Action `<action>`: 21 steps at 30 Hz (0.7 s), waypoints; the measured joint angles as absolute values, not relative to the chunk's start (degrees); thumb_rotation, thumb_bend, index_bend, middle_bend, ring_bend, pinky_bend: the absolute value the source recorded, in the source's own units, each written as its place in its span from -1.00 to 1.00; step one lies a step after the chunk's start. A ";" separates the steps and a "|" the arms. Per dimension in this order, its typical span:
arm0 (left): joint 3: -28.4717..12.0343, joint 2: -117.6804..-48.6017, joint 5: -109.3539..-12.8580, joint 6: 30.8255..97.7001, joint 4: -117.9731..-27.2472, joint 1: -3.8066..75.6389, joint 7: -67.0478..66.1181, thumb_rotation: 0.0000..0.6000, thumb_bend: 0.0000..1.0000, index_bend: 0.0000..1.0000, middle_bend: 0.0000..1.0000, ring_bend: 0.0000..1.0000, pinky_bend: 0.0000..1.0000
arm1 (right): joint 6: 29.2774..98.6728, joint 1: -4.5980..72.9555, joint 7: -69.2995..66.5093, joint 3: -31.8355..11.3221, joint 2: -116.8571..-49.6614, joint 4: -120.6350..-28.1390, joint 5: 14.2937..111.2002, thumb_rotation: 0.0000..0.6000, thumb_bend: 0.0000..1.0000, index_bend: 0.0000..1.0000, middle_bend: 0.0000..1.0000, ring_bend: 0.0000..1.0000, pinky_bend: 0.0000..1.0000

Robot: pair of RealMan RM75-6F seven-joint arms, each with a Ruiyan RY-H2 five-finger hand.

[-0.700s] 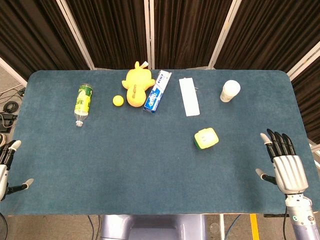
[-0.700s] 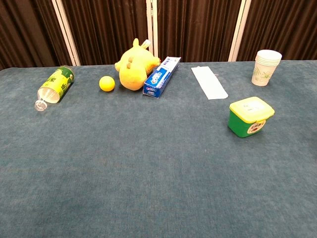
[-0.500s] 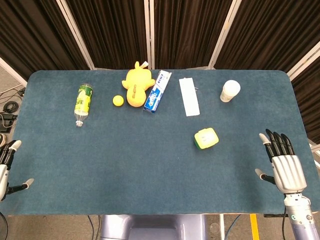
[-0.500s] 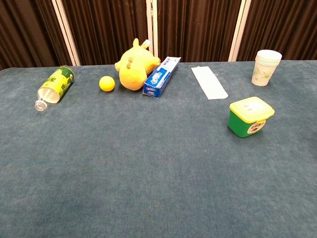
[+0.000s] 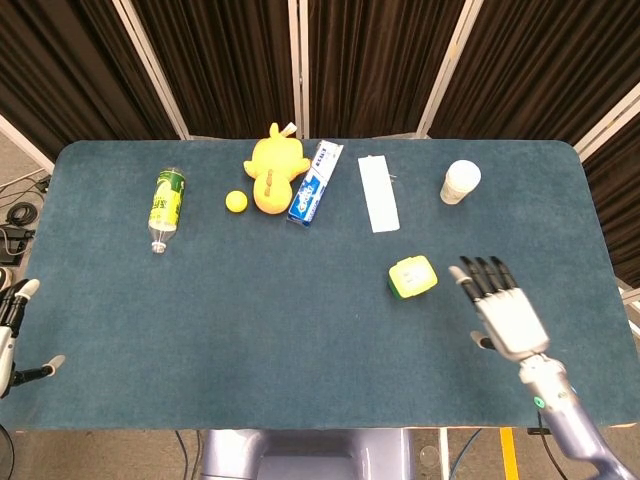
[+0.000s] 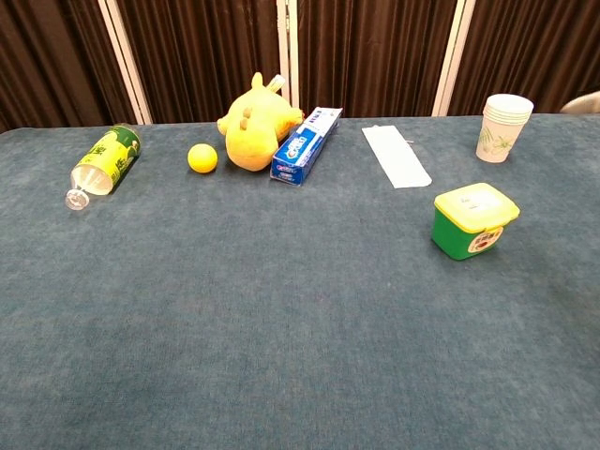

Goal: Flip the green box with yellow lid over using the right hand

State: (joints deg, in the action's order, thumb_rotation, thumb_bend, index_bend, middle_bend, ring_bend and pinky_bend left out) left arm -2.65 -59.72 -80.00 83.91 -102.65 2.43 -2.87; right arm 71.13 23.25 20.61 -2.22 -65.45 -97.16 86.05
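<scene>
Green box with yellow lid [image 5: 412, 277] sits upright, right of tabletop [image 5: 300, 330] centre; it looks like light, rigid, smooth plastic, probably best pinched across its side walls below the lid rim. Right hand [image 5: 503, 310] at its 4 o'clock, nearby, fingers spread, holding and touching nothing.

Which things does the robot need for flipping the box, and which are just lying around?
Needed: green box with yellow lid, right hand.

Just lying around: bottle, yellow ball, yellow plush toy, toothpaste box, white packet, paper cups.
</scene>
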 measured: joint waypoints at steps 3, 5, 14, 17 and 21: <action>-2.87 -59.92 -79.09 83.38 -102.36 2.65 -3.21 1.00 -1.00 -1.00 -1.00 -1.00 -1.00 | 63.07 28.30 26.13 -3.73 -66.16 -97.06 83.97 1.00 -1.00 -1.00 -1.00 -1.00 -0.93; -3.02 -60.08 -78.48 83.01 -102.14 2.80 -3.43 1.00 -1.00 -1.00 -1.00 -1.00 -1.00 | 57.85 32.13 30.22 -5.02 -67.20 -96.73 81.46 1.00 -1.00 -1.00 -1.00 -1.00 -0.88; -3.49 -60.63 -76.43 81.48 -101.22 3.43 -3.98 1.00 -1.00 -1.00 -1.00 -1.00 -1.00 | 48.27 41.88 46.96 -7.46 -73.40 -93.53 70.81 1.00 -1.00 -1.00 -1.00 -1.00 -0.81; -3.55 -60.71 -76.02 81.16 -101.02 3.56 -4.05 1.00 -1.00 -1.00 -1.00 -1.00 -1.00 | 47.31 43.89 53.09 -7.20 -75.71 -92.24 67.16 1.00 -1.00 -1.00 -1.00 -1.00 -0.72; -3.60 -60.63 -75.71 81.00 -100.91 3.60 -3.97 1.00 -1.00 -1.00 -1.00 -1.00 -1.00 | 46.95 46.51 60.83 -6.37 -79.21 -90.63 61.02 1.00 -1.00 -1.00 -1.00 -1.00 -0.65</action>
State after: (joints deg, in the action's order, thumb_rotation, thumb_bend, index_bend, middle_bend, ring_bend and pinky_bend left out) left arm -3.60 -60.63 -75.71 81.00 -100.91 3.60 -3.97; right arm 46.95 46.51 60.83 -6.37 -79.21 -90.63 61.02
